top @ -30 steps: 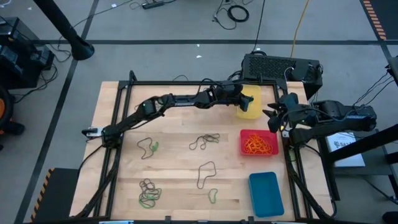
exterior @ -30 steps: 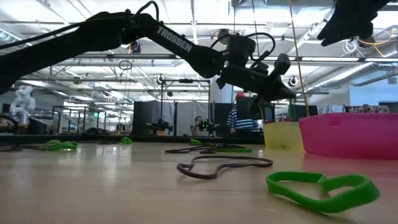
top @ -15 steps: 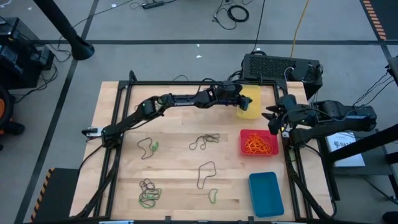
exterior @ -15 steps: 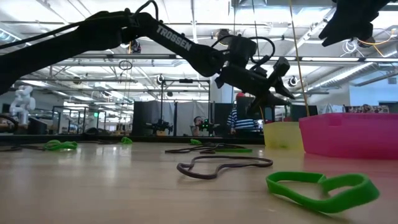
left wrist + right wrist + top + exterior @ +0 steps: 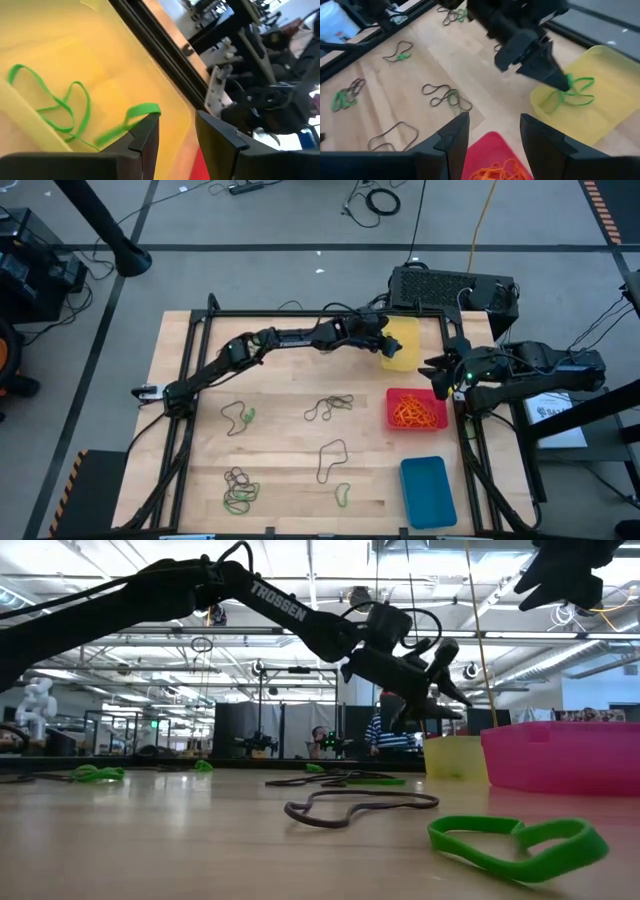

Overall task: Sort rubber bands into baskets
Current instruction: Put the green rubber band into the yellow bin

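- Dropping a green rubber band (image 5: 572,92) into the yellow basket (image 5: 402,345) by the table's far edge, we spread the left gripper (image 5: 385,346) fingers and hold nothing.
- We dip a little as the fingers open.
- Our right gripper (image 5: 436,375) waits partly open and bare over the red basket (image 5: 416,410).

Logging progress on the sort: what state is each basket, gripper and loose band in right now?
yellow basket: holds green bands
red basket: holds orange bands
blue basket: empty
left gripper: open over the yellow basket
right gripper: open, waiting beside the red basket
loose bands: green and dark, unsorted on the table
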`<action>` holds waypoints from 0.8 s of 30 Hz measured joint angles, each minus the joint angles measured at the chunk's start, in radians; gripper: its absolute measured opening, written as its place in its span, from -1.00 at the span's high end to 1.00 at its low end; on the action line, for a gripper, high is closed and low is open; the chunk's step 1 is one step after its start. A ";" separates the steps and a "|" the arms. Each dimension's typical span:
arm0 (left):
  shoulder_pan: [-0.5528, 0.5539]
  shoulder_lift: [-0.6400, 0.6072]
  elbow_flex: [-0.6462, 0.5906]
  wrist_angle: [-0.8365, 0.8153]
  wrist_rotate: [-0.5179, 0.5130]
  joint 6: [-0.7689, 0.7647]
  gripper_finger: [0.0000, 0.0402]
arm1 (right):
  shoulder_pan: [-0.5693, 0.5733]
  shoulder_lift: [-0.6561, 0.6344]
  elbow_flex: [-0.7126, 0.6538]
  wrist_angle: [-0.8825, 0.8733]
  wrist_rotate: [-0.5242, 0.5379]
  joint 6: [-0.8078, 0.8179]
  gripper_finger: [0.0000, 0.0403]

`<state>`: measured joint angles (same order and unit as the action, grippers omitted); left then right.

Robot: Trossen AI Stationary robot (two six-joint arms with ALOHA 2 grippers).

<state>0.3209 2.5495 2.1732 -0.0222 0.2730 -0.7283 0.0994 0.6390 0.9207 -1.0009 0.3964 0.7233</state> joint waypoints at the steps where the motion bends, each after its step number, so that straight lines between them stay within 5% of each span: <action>1: 0.001 -0.001 0.007 -0.012 0.010 0.001 0.33 | 0.000 0.000 0.000 0.003 -0.007 0.002 0.16; 11: 0.005 -0.004 0.183 -0.392 -0.036 0.143 0.33 | 0.001 0.014 0.000 0.061 -0.039 0.077 0.16; 19: 0.008 -0.011 0.183 -0.513 -0.026 0.167 0.33 | 0.001 0.052 0.000 0.134 -0.078 0.091 0.16; 24: 0.008 -0.018 0.183 -0.514 0.078 0.161 0.33 | 0.001 0.083 0.000 0.159 -0.103 0.097 0.16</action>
<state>0.3290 2.5311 2.3562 -0.5359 0.3507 -0.5674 0.1001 0.7215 0.9207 -0.8420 0.2932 0.8202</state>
